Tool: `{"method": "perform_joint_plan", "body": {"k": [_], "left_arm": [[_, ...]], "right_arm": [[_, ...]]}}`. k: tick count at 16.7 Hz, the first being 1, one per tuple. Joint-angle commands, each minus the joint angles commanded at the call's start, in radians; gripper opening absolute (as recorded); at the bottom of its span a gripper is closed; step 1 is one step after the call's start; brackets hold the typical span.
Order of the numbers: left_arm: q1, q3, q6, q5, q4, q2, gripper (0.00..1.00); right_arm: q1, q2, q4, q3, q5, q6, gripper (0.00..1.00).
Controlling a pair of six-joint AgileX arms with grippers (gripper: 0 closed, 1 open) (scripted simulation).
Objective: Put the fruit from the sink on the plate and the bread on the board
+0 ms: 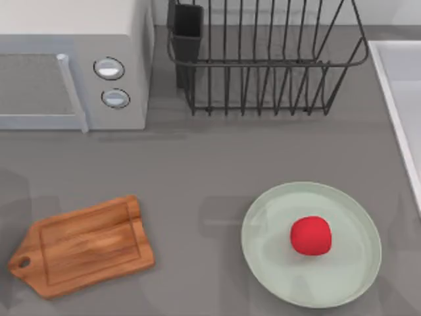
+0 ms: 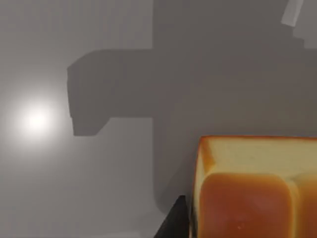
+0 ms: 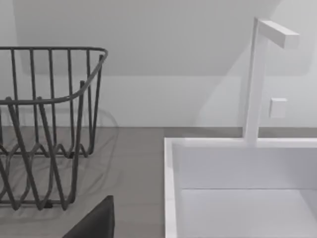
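Red fruit (image 1: 311,235), mint-green plate (image 1: 355,276)

A rendered kitchen — a grey counter (image 1: 197,164) carries a microwave (image 1: 72,66) with 2 dials, a wire dish rack (image 1: 263,59), a white sink (image 3: 237,188) with faucet (image 3: 257,74), and a wooden board (image 1: 82,245).

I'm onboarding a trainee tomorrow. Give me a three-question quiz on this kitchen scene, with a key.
1. True or false: the red fruit lies on the mint-green plate.
2. Which task item is bare? A) wooden cutting board B) plate C) neither
3. Fill in: the left wrist view shows a golden-brown ____ close to the camera.

Key: 1 true. 2 A. 3 bread; a dark edge of the left tool sits beside it, and the tool grips the loaf.
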Motion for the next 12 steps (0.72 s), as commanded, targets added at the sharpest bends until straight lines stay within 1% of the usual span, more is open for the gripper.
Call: {"method": "perform_joint_plan", "body": {"k": [6, 7, 10, 12], "left_arm": [[0.000, 0.000, 0.000, 0.000, 0.000, 0.000, 0.00], [-0.001, 0.009, -0.016, 0.003, -0.046, -0.036, 0.00], [0.000, 0.040, -0.013, 0.003, -0.087, -0.048, 0.00], [0.002, 0.088, -0.014, 0.003, -0.161, -0.074, 0.00]], "right_arm": [[0.000, 0.000, 0.000, 0.000, 0.000, 0.000, 1.00], [0.000, 0.000, 0.000, 0.000, 0.000, 0.000, 1.00], [0.000, 0.000, 0.000, 0.000, 0.000, 0.000, 1.00], [0.000, 0.000, 0.000, 0.000, 0.000, 0.000, 1.00]]}}
